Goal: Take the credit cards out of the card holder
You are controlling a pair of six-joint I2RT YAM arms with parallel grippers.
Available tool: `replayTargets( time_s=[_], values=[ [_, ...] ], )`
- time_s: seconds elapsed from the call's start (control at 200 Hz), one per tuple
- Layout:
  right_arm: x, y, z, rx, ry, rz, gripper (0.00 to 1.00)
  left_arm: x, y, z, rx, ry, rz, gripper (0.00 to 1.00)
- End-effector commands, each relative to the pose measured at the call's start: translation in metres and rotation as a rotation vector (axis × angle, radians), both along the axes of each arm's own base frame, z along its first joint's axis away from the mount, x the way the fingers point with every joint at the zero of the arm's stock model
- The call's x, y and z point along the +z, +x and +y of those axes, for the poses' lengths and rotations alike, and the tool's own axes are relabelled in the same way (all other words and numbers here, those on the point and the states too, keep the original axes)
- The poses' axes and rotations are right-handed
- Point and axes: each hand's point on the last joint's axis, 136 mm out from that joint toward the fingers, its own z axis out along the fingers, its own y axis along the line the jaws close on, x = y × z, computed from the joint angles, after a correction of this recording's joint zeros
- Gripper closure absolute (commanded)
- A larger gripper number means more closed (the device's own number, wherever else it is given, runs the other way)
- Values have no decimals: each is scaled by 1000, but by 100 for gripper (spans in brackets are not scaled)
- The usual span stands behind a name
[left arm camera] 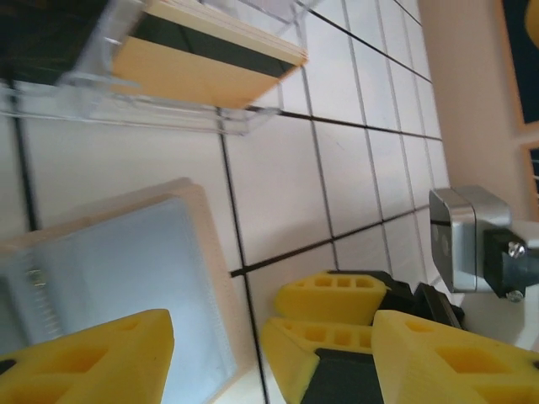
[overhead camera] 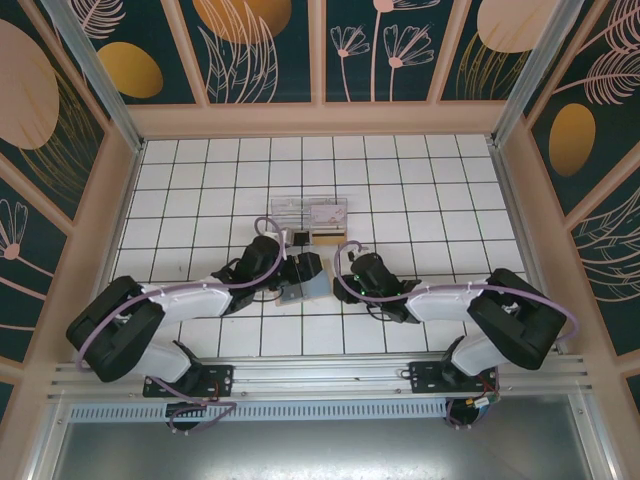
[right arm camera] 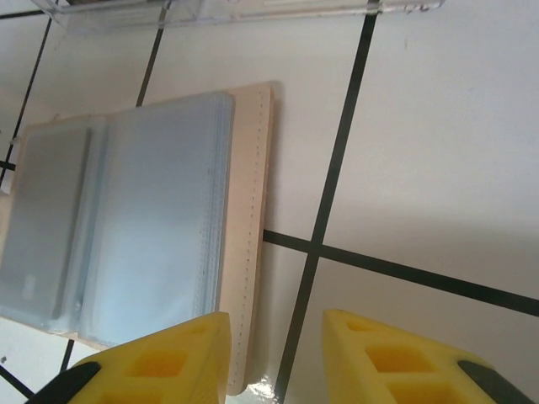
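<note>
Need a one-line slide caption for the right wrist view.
Open right gripper at the tan edge of the card holder, which lies open on the tiles, clear box beyond.

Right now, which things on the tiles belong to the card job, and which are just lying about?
Job:
- open tan-brown bifold card holder with blue-grey sleeves
- credit cards: cannot make them out in the sleeves

- clear plastic compartment box
- stack of tan cards with a black stripe inside it

Lying about:
- nothing
</note>
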Motion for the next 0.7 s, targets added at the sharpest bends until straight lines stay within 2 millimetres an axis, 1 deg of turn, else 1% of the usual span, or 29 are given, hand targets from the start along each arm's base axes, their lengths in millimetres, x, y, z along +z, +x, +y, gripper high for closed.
replayTargets(
  time_s=[0.0,0.06,0.15,0.33,0.535,0.696],
  values=[
    [11,5,19,47,45,-11,64,-21,1,36,102,177,12,38],
    [9,6,23,61,45,-8,64,-27,-2,49,133,226,19,39],
    [9,7,28,71,43,-6,64,-34,-8,62,157,266,33,40],
    [8,12,31,74,27,-12,64,-50,-20,74,176,281,78,40],
    [2,12,34,81,13,6,64,-57,-23,68,154,261,96,40],
    [1,11,34,77,11,10,64,-61,-24,63,132,250,106,41]
  ],
)
